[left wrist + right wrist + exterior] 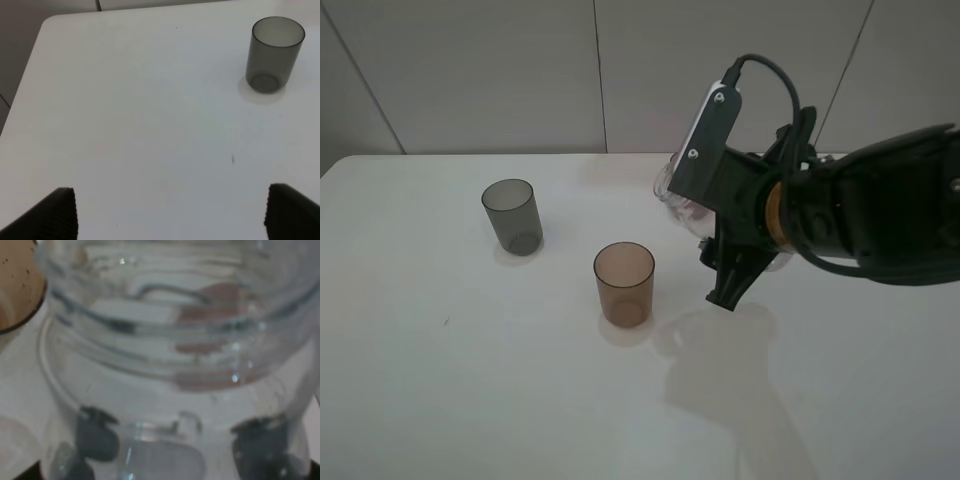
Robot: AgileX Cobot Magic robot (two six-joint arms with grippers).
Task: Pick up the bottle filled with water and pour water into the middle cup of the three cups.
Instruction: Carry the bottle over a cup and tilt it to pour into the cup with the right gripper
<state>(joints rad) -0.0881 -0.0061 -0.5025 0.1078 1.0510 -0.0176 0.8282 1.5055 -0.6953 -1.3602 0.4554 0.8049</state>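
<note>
My right gripper [712, 232] is shut on the clear bottle [670, 192] and holds it above the table, just right of and behind the amber-brown middle cup [624, 283]. In the right wrist view the bottle [170, 365] fills the frame. The black finger pads [97, 435] show through it, and the amber cup's rim [15, 290] is at one corner. The smoky grey cup [510, 215] stands upright at the left, also in the left wrist view [275, 52]. The pinkish-mauve cup is mostly hidden behind the bottle and arm; only a pink tint [220, 292] shows. My left gripper [175, 215] is open and empty.
The white table [470, 380] has a rounded far left corner [47, 22] and meets a pale panelled wall at the back. The right arm's black body [870, 210] hangs over the table's right side and casts a shadow in front.
</note>
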